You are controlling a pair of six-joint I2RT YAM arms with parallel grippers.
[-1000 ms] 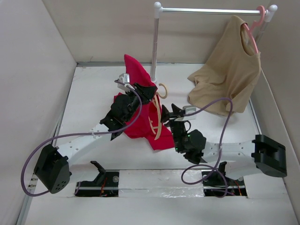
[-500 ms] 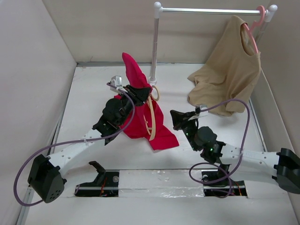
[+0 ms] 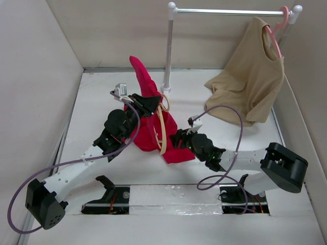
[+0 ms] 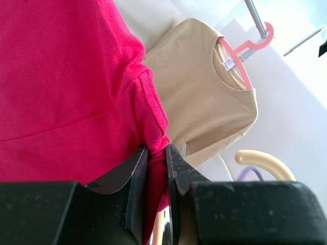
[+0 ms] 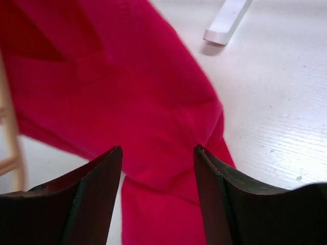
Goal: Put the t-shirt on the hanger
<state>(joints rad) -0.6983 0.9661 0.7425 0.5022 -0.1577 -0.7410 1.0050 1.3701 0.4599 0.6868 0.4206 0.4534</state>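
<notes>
Mid-table, a little toward the far edge: t-shirt (image 3: 173, 148) bunched and held up over the table (image 3: 97, 102) by the left end effector (image 3: 149, 103), which is clenched on a seamed fold of the red cloth. Hanger (image 3: 161, 130) stands against the shirt's front, its hook close to that pinch. Right end effector (image 3: 177, 140) is released, fingers spread, low beside the shirt's hem on the side toward the right edge. Far right corner: tan shirt (image 3: 250, 87) on pink hanger (image 3: 276, 38), hung from a metal rail (image 3: 230, 10).
</notes>
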